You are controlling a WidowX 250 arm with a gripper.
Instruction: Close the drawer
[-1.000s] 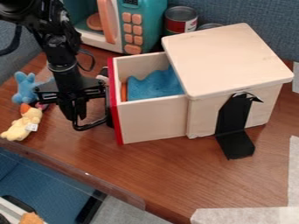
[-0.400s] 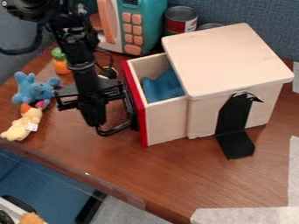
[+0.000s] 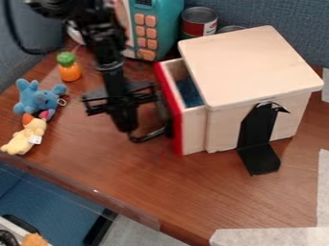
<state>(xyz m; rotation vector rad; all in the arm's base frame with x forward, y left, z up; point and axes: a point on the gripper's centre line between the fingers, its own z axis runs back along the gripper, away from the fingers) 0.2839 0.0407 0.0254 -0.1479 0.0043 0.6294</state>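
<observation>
A red-fronted drawer [image 3: 172,105] stands partly open; beside it hangs the end effector [image 3: 127,126], whether clenched or released I cannot tell.

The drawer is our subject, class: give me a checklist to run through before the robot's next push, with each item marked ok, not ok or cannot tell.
1. Drawer fully shut: not ok; its red front stands out from the wooden box.
2. End effector on the outer side of the red front: ok.
3. End effector touching the red front: cannot tell; they look very close.
4. Soft toys, blue and yellow, out of the drawer's closing path: ok; they lie beyond the end effector, away from the box.
5. Black bracket fastened firmly to the box: cannot tell; it stands against the side.
</observation>
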